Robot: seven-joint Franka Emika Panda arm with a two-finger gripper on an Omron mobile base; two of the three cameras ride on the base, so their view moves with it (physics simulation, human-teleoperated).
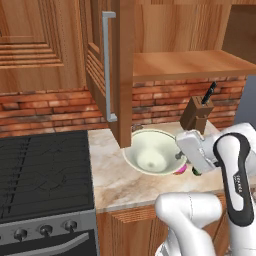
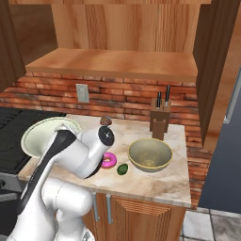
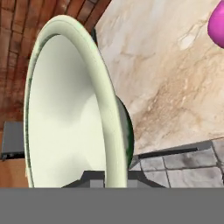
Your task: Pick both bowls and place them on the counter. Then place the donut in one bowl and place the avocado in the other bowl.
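Bowl in grip: cream-white bowl (image 1: pixel 152 151), pale glazed inside, thick rim, dark green on its outer wall in the hand view, tilted above the counter (image 1: pixel 112 175) with its open face turned up and toward the left base camera
Gripper: gripper (image 3: pixel 116 177) closed tight on the near rim of the cream-white bowl, one dark finger on each side of the wall
Position: bowl held at the left part of the beige marbled worktop, just right of the black stovetop (image 1: pixel 42 170) and below the open cabinet door (image 1: pixel 107 70)
Second bowl: olive-tan bowl (image 2: pixel 150 155) with a yellowish rim, upright on the counter toward its right side, in front of the knife block (image 2: pixel 160 120)
Donut: pink-iced donut (image 2: pixel 108 160) flat on the stone, partly hidden by the arm, left of the olive-tan bowl
Avocado: small dark green avocado (image 2: pixel 122 169) on the counter between donut and olive-tan bowl, near the front edge, apart from both
Other: small brown lump (image 2: pixel 106 121) near the brick wall (image 2: pixel 117 99)
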